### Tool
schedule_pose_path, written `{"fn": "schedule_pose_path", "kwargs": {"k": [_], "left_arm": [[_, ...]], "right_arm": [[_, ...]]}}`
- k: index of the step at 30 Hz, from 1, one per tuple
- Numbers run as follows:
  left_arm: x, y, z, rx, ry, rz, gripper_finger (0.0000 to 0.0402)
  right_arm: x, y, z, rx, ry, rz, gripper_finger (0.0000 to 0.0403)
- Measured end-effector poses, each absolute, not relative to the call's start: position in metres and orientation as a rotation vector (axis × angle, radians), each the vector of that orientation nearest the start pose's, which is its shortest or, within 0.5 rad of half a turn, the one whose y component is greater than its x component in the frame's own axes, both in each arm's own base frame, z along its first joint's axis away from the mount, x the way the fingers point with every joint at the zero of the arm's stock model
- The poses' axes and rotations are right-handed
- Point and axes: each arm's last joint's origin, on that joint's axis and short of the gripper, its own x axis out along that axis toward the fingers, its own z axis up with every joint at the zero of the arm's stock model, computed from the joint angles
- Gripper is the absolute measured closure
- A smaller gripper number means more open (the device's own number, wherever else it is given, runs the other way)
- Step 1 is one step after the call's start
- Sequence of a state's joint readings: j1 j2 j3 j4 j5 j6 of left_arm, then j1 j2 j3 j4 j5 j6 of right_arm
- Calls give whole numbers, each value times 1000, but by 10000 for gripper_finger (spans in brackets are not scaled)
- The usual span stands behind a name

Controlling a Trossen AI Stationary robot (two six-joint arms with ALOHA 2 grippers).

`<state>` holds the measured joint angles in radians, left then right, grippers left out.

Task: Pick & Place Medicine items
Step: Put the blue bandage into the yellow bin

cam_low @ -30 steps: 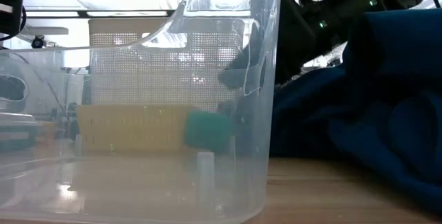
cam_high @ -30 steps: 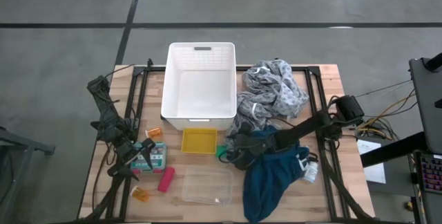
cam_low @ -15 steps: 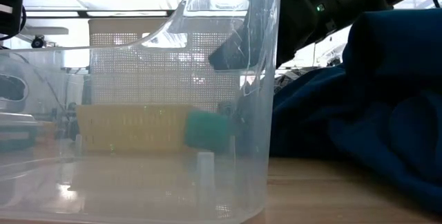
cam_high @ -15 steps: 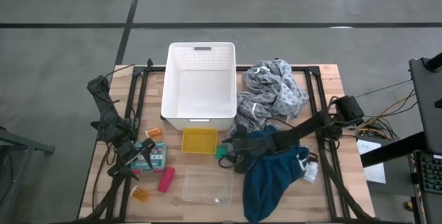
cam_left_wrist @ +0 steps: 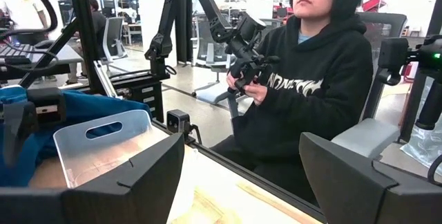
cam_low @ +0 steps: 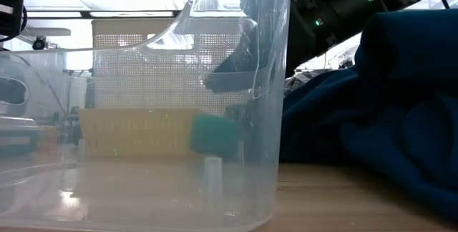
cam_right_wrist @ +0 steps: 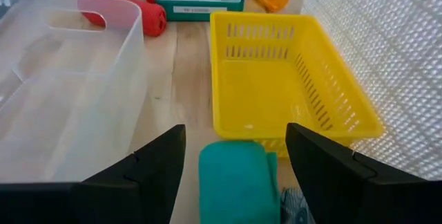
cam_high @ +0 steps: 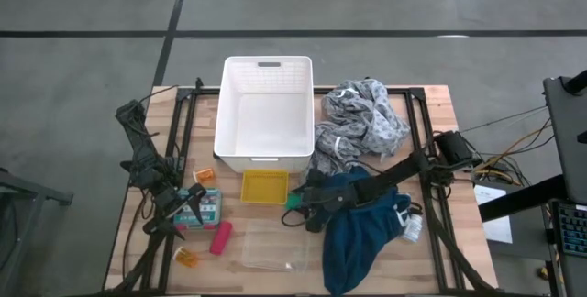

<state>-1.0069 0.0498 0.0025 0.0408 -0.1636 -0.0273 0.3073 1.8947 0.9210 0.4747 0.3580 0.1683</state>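
A dark green roll [cam_right_wrist: 235, 179] lies on the table just right of the yellow basket [cam_right_wrist: 276, 86]. My right gripper [cam_right_wrist: 236, 175] is open, one finger on each side of the roll and apart from it; from above it sits at the roll [cam_high: 295, 203]. A pink-red cylinder [cam_high: 220, 237], two orange pill bottles [cam_high: 204, 176] [cam_high: 187, 258] and a teal-lidded box [cam_high: 204, 207] lie at the near left. A white bottle [cam_high: 411, 228] lies beside the teal-blue cloth [cam_high: 362, 233]. My left gripper [cam_high: 188, 207] waits open over the box.
A clear plastic bin [cam_high: 273, 247] stands near the front edge, left of the roll. A white basket [cam_high: 264, 114] fills the far middle. A grey patterned cloth [cam_high: 362, 123] is heaped at the far right. A person sits beyond the table [cam_left_wrist: 311, 79].
My right gripper has moved toward the table's left edge and slightly down, reaching out from over the teal-blue cloth until its fingers flank the green roll. The roll has stayed where it was.
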Motion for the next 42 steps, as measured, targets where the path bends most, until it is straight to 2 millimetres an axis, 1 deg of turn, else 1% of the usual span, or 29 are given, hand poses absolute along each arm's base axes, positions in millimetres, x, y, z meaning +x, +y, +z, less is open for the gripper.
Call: {"fn": "schedule_pose_path", "kwargs": {"k": [7, 12, 15, 22, 42], "left_arm": [[58, -82, 164, -18, 22, -843, 110], [58, -82, 164, -18, 23, -843, 110], [58, -82, 164, -18, 23, -843, 110], [58, -82, 164, -18, 23, -843, 110], [58, -82, 164, -18, 23, -843, 110]], "right_arm": [[367, 106, 122, 5, 501, -93, 158], [371, 107, 115, 12, 509, -96, 158], [369, 105, 111, 16, 536, -107, 158], [365, 103, 110, 8, 588, -124, 158], [363, 102, 107, 4, 623, -126, 159]]}}
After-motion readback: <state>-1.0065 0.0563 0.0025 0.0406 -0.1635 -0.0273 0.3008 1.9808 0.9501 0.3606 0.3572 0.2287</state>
